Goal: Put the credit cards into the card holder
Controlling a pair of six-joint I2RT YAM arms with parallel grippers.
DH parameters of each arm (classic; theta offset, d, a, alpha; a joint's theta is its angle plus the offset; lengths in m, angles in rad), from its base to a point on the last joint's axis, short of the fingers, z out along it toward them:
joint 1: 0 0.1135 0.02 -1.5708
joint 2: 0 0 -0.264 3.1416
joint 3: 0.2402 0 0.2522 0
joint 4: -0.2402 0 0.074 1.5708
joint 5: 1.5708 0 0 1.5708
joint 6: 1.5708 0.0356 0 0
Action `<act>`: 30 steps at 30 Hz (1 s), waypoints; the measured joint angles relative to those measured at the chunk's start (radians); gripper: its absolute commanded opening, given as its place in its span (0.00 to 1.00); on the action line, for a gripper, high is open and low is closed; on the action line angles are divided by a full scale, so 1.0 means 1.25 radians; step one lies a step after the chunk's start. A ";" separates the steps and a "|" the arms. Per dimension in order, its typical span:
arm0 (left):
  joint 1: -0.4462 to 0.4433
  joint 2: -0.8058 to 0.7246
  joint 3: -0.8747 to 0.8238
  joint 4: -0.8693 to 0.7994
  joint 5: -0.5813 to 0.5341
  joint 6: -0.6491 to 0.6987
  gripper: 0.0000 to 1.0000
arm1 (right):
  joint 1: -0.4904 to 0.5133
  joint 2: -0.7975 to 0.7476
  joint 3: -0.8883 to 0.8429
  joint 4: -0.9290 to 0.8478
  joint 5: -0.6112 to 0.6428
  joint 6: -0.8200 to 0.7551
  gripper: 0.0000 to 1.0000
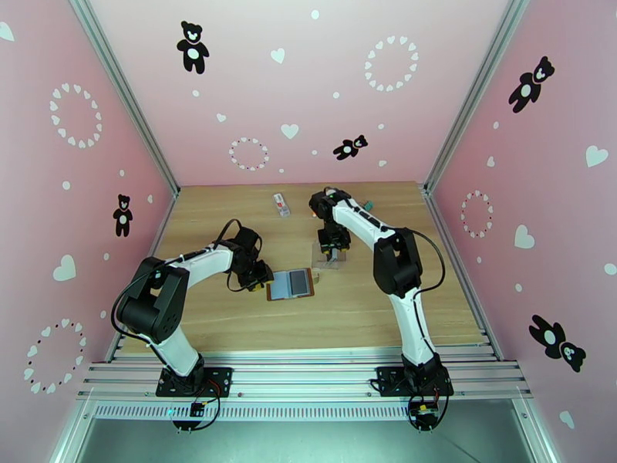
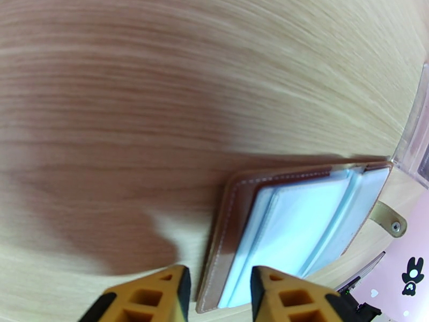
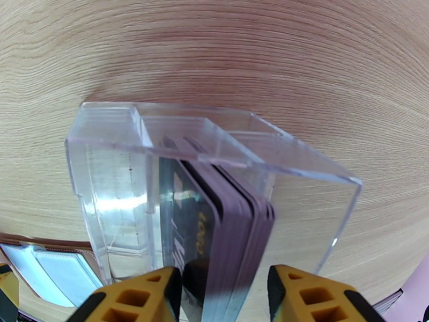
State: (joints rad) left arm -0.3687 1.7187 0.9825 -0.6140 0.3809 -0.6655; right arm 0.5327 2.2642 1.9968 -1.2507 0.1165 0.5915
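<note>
The left gripper (image 2: 220,280), jaws apart, straddles the open card holder's (image 2: 300,226) brown cover edge, probably steadying it. Just beyond the holder, the right gripper (image 3: 222,280) brackets the credit cards (image 3: 225,226) standing in a clear acrylic box (image 3: 107,183); whether it pinches them, I cannot tell.

Clear box (image 3: 107,183) holds credit cards (image 3: 230,226); card holder (image 1: 291,285) before it, leftward.

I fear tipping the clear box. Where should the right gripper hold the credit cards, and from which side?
Probably grip the credit cards by their broad faces at the edge nearest the right gripper, coming through the open side of the clear box: they stand on edge, walled elsewhere.
</note>
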 measured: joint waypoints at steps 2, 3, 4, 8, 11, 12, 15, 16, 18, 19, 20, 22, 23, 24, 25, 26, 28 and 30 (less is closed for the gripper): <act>0.000 0.000 0.000 0.000 0.000 0.000 0.36 | 0.000 0.000 0.000 0.000 0.003 -0.001 0.47; 0.000 0.000 0.000 0.000 0.000 0.000 0.36 | 0.000 0.000 0.000 -0.001 0.005 -0.001 0.47; 0.000 0.000 0.000 0.000 0.000 0.000 0.36 | 0.000 0.000 0.000 -0.002 0.009 -0.002 0.47; 0.000 0.000 0.000 0.000 0.000 0.000 0.36 | -0.002 0.000 0.002 -0.009 0.032 -0.011 0.46; 0.000 0.000 0.000 -0.001 0.000 0.002 0.36 | -0.010 -0.001 0.002 -0.016 0.048 -0.019 0.44; 0.000 0.000 0.000 -0.001 0.000 0.003 0.36 | -0.013 -0.001 0.002 -0.019 0.053 -0.019 0.44; 0.000 0.000 0.000 -0.002 0.000 0.007 0.36 | -0.022 -0.006 0.001 -0.025 0.065 -0.024 0.42; 0.000 0.000 0.000 -0.003 0.000 0.007 0.36 | -0.023 -0.009 0.001 -0.027 0.069 -0.026 0.40; 0.000 0.000 0.001 -0.003 0.000 0.008 0.36 | -0.027 -0.019 0.001 -0.028 0.074 -0.028 0.38; 0.000 0.000 0.001 -0.003 0.000 0.008 0.36 | -0.028 -0.025 0.001 -0.029 0.078 -0.029 0.36; 0.000 0.000 0.002 -0.003 0.000 0.008 0.36 | -0.028 -0.031 0.001 -0.030 0.081 -0.031 0.34; 0.000 0.000 0.003 -0.003 0.000 0.008 0.36 | -0.029 -0.042 0.001 -0.032 0.084 -0.035 0.30; 0.000 0.000 0.005 -0.003 0.000 0.008 0.36 | -0.030 -0.046 0.001 -0.033 0.085 -0.037 0.27; 0.000 0.000 0.006 -0.003 0.000 0.008 0.36 | -0.030 -0.048 0.001 -0.034 0.085 -0.037 0.26; 0.000 0.000 0.008 -0.003 0.000 0.009 0.36 | -0.030 -0.050 0.001 -0.035 0.086 -0.039 0.24; 0.000 0.000 0.010 -0.003 0.000 0.009 0.36 | -0.030 -0.050 0.001 -0.035 0.086 -0.041 0.22; 0.000 0.000 0.015 -0.003 0.000 0.009 0.36 | -0.032 -0.050 -0.002 -0.035 0.085 -0.042 0.19; 0.000 0.000 0.020 -0.003 0.000 0.009 0.36 | -0.034 -0.051 -0.006 -0.033 0.081 -0.044 0.17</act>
State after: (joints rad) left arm -0.3687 1.7191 1.0073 -0.6178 0.3813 -0.6548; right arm 0.4908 2.2002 1.9888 -1.2922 0.2180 0.5365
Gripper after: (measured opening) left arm 0.359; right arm 0.187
